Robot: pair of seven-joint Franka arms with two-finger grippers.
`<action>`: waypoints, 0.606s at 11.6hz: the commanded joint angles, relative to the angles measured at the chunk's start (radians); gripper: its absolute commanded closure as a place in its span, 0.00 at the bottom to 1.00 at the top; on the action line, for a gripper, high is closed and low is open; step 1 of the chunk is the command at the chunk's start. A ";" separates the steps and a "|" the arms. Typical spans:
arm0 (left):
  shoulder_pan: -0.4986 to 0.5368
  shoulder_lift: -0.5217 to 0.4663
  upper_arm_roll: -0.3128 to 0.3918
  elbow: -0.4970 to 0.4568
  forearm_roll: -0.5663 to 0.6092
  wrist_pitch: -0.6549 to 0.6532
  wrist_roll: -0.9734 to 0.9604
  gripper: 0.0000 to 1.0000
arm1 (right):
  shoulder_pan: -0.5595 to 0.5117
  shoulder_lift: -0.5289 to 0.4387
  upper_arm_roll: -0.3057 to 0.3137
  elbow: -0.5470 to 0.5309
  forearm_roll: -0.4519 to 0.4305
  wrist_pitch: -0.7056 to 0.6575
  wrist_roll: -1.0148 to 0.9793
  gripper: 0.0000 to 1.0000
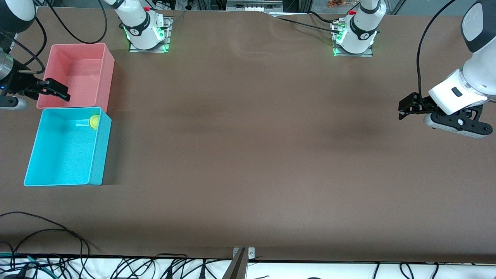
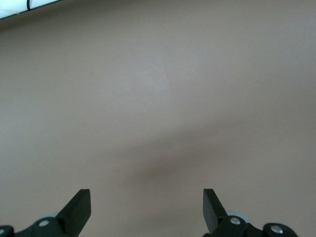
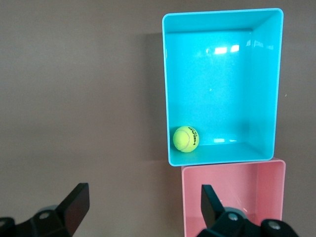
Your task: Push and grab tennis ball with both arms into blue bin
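Tennis ball (image 1: 94, 121): lying inside blue bin (image 1: 38, 133), in the corner nearest the pink bin (image 1: 106, 73). Bins touching, at the right arm's end of the table (image 1: 248, 155). Right hand (image 1: 52, 90): fingers wide, empty, over the pink bin's edge. Left hand (image 1: 407, 106): fingers wide, empty, over bare table at the left arm's end.

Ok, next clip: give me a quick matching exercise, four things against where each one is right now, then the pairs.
Things:
1. tennis ball
2. pink bin
3. left tool
4. right tool

Places:
A. over bare table at the left arm's end
B. over the pink bin's edge
C. in a corner of the blue bin
D. beside the blue bin, farther from the front camera

Pairs: 1-C, 2-D, 3-A, 4-B
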 commanded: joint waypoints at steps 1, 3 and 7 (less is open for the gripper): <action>-0.001 0.002 0.002 0.014 0.003 -0.009 -0.016 0.00 | -0.018 -0.026 0.035 -0.030 0.012 0.036 0.022 0.00; -0.003 0.002 0.002 0.014 0.003 -0.009 -0.019 0.00 | -0.018 -0.042 0.040 -0.031 0.013 0.041 0.071 0.00; 0.022 0.001 -0.036 0.019 0.003 -0.010 -0.091 0.00 | -0.018 -0.071 0.042 -0.059 0.024 0.089 0.060 0.00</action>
